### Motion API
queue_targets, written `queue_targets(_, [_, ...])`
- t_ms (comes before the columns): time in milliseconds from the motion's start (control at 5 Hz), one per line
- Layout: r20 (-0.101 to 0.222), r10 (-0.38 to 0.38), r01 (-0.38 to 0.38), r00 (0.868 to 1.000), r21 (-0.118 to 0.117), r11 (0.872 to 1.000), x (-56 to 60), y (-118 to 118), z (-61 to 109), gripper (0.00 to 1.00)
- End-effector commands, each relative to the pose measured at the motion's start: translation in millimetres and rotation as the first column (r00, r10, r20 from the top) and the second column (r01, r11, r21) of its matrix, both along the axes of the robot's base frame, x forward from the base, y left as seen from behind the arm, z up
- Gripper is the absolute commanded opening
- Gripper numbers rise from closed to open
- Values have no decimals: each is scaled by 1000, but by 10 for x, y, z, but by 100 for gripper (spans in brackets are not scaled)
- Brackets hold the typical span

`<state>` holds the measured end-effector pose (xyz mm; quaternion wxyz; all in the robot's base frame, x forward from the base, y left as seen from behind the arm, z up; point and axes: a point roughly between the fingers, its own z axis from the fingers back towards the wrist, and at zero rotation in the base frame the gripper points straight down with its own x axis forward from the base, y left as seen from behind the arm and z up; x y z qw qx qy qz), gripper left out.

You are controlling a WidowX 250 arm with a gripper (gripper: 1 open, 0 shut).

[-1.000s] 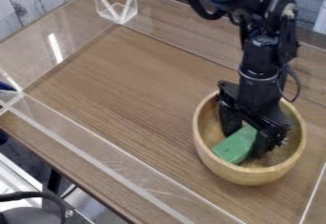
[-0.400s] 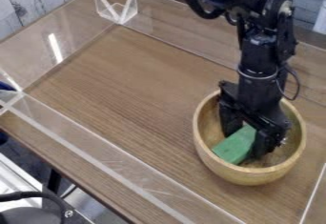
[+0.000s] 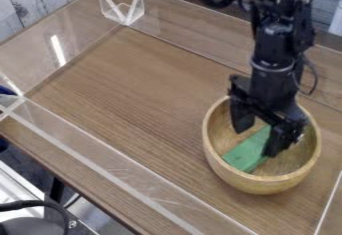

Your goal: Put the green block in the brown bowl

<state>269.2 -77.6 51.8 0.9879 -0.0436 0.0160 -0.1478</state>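
Note:
The green block (image 3: 249,154) lies inside the brown bowl (image 3: 265,185), leaning against its left inner wall. The bowl stands on the wooden table at the right front. My gripper (image 3: 263,135) hangs just above the block, pointing straight down. Its black fingers (image 3: 241,119) are spread open and nothing is between them. The fingers hide the block's upper end.
A low clear acrylic wall (image 3: 80,144) runs along the table's front and left edges. A small clear acrylic stand (image 3: 122,7) sits at the back left corner. The bare wooden tabletop (image 3: 127,84) stretches left of the bowl.
The open gripper has risen a little off the green block, which stays lying in the bowl.

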Motion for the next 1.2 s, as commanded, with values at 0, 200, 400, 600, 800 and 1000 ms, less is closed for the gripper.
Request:
queue_targets(0, [84, -18, 20, 996, -16, 1000, 149, -89, 248, 100])
queue_targets(200, [80, -46, 48, 996, -16, 999, 188, -169, 225, 100])
queue_targets(400, [103, -31, 31, 994, 8, 999, 181, -179, 154, 100])
queue_targets(600, [123, -19, 15, 992, 30, 999, 173, -192, 81, 100])
queue_targets(800, [125, -32, 26, 992, 49, 998, 192, -225, 16, 100])
queue_targets(1000, [133, -38, 29, 990, 68, 997, 218, -241, -1, 100])
